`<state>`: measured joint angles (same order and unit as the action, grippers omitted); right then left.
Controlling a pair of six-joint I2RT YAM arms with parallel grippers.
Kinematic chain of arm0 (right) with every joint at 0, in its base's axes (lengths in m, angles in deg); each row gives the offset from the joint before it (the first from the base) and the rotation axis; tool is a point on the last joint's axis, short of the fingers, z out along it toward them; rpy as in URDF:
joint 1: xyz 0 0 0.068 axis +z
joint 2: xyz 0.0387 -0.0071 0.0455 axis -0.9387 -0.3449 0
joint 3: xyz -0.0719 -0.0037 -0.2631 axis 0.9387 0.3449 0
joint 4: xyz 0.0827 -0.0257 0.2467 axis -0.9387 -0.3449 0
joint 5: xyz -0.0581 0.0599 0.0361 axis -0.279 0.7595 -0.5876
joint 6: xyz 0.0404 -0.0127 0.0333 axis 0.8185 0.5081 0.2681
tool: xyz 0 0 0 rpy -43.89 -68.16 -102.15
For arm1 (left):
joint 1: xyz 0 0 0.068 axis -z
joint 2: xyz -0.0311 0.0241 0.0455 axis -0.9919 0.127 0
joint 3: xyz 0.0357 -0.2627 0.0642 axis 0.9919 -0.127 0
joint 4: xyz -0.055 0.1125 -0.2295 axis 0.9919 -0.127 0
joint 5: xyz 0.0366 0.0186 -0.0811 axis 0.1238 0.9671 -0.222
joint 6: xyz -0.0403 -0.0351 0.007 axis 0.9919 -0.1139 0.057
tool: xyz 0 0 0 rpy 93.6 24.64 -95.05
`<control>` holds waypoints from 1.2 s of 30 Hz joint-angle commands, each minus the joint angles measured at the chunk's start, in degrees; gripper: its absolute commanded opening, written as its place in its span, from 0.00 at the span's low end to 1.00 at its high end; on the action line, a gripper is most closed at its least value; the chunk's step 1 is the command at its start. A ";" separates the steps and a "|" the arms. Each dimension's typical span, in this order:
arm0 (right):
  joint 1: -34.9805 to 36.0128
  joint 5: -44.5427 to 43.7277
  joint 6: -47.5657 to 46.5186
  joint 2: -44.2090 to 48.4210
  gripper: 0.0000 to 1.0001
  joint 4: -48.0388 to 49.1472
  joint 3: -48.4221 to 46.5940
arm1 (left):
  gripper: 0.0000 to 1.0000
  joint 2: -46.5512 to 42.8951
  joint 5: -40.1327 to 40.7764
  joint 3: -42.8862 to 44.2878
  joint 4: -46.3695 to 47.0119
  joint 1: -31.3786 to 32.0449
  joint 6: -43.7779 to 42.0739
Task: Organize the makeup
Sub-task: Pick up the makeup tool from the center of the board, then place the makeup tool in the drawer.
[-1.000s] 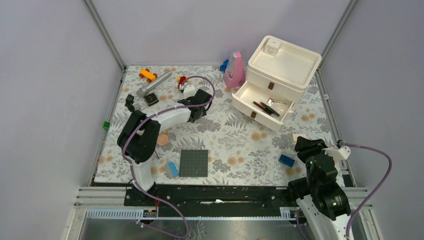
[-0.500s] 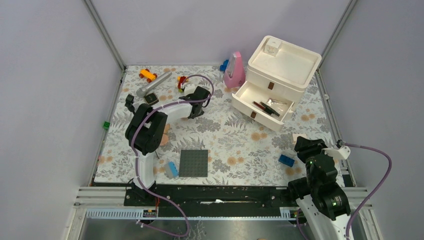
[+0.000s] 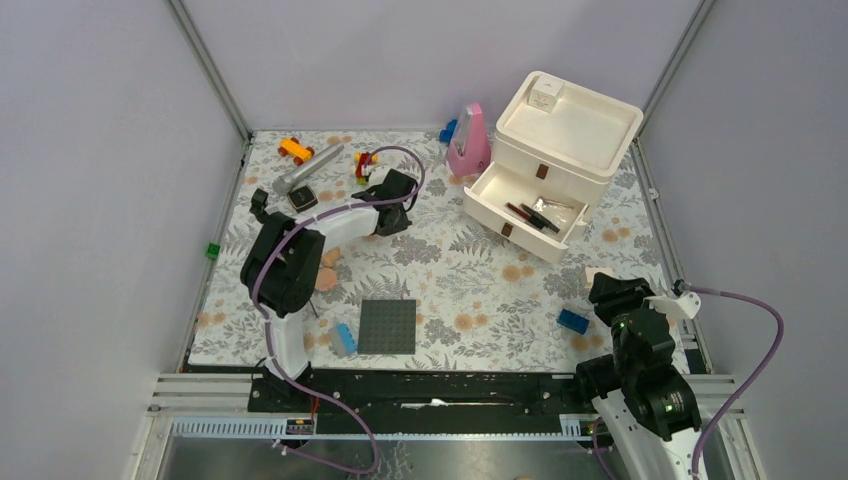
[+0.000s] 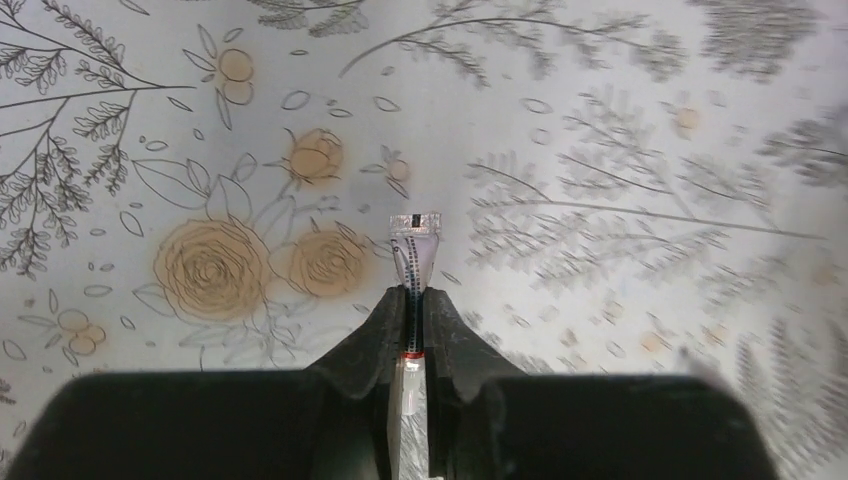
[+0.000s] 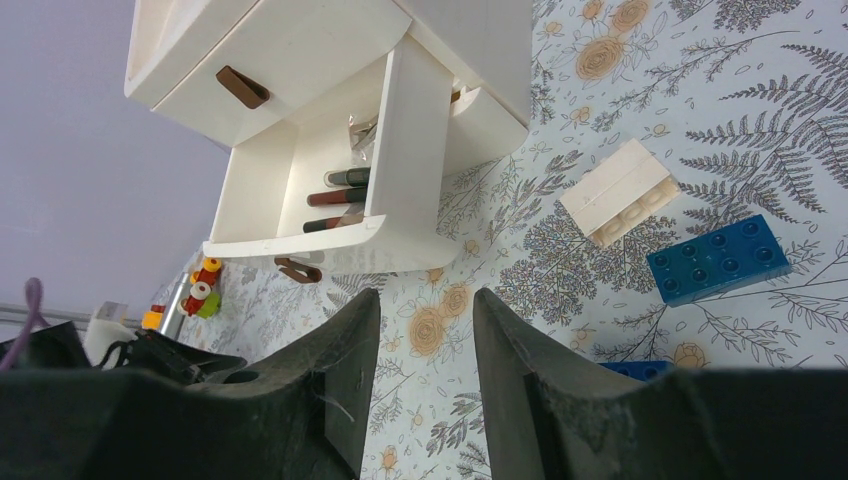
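Your left gripper (image 4: 411, 300) is closed on a thin clear sample tube (image 4: 414, 245), pinching it near one end over the floral mat (image 4: 620, 150), well apart from the open drawer (image 3: 520, 236). With so slight a grip, the tube may twist or slip in transit. Your right gripper (image 5: 424, 300) rests with its jaws apart, holding nothing.

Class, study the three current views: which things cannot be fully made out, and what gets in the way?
- Left wrist view: the thin clear tube runs down into the shut left claw; lower end hidden, print too small.
- Top external view: the left arm covers that tube with its wrist.
- Right wrist view: the drawer wall hides part of the sticks; the open right claw cuts off a blue brick.
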<state>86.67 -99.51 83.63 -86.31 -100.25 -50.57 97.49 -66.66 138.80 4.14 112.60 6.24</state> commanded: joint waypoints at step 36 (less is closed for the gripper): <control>0.23 -1.64 1.51 0.51 0.48 -0.58 -1.53 | 0.42 9.53 -13.22 40.74 5.95 18.17 3.18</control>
<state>86.67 -99.66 84.57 -86.31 -101.01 -50.57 109.86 -80.01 176.65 6.13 130.67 11.61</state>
